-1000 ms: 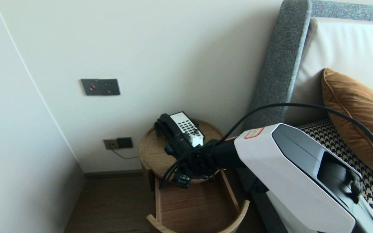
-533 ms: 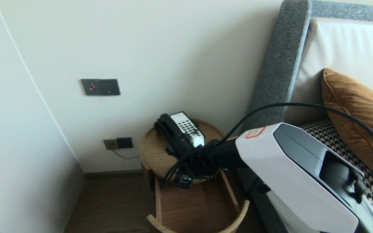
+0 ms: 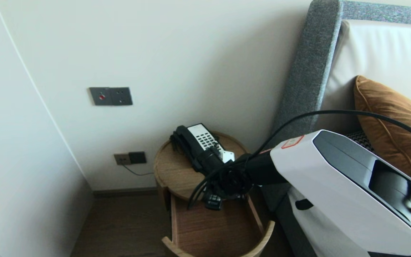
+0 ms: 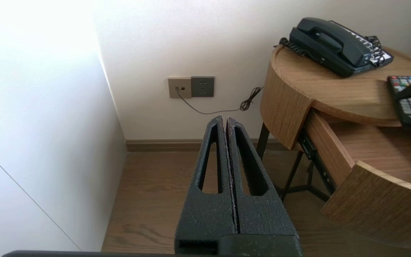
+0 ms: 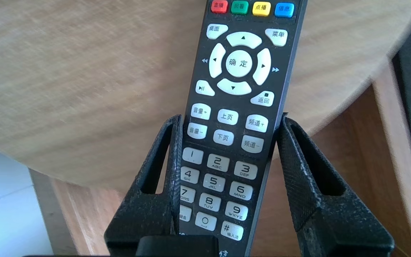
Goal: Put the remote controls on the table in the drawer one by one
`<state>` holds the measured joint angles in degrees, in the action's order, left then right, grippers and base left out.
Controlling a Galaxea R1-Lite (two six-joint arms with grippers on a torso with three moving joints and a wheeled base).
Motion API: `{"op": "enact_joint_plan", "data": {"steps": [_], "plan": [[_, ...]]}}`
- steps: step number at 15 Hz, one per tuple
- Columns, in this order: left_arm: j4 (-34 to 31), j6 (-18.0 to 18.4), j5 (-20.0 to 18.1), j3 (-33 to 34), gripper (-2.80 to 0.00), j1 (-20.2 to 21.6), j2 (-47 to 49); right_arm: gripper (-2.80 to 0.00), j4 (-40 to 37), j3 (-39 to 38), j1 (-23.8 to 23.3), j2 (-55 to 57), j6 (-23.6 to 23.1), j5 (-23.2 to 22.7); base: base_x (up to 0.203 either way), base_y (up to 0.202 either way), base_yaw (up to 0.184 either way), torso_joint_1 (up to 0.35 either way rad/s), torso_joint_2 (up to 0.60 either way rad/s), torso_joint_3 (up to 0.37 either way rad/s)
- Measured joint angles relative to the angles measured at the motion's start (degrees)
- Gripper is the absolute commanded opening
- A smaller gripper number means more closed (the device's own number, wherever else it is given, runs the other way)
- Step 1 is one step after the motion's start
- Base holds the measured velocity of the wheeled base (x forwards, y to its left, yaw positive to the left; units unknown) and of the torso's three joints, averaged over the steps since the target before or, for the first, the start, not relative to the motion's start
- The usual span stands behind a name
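The right gripper (image 5: 230,118) holds a black remote (image 5: 239,64) by its two long sides. The remote is at the front edge of the round wooden worktop (image 5: 66,71), partly over the open drawer (image 3: 212,228). A black phone (image 3: 194,141) sits behind it. The left gripper (image 4: 226,121) is squeezed tight and holds nothing, in front of the table's left side.

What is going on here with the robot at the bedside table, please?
The right gripper has its fingers closed on the sides of a black remote control, holding it at the front edge of the round wooden table, partly above the open drawer. A black telephone sits further back. The left gripper is parked in front of the table's left side, shut.
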<state>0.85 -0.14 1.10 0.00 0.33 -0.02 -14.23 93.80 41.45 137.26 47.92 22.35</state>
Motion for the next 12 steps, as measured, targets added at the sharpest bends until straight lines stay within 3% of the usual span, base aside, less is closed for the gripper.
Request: {"op": "enact_joint_plan", "data": {"steps": [4,12], "plan": [[0.0,0.0,0.0,0.0,-2.80,0.0,0.0,-2.80,4.0,-2.5,-0.4,-1.3,-0.1,0.1,0.000,0.000,0.000,0.000,0.00,0.000],[0.0,0.0,0.0,0.0,-2.80,0.0,0.0,-2.80,4.3,-2.7,-1.4,-3.4,-0.1,0.1,0.000,0.000,0.000,0.000,0.00,0.000]]}}
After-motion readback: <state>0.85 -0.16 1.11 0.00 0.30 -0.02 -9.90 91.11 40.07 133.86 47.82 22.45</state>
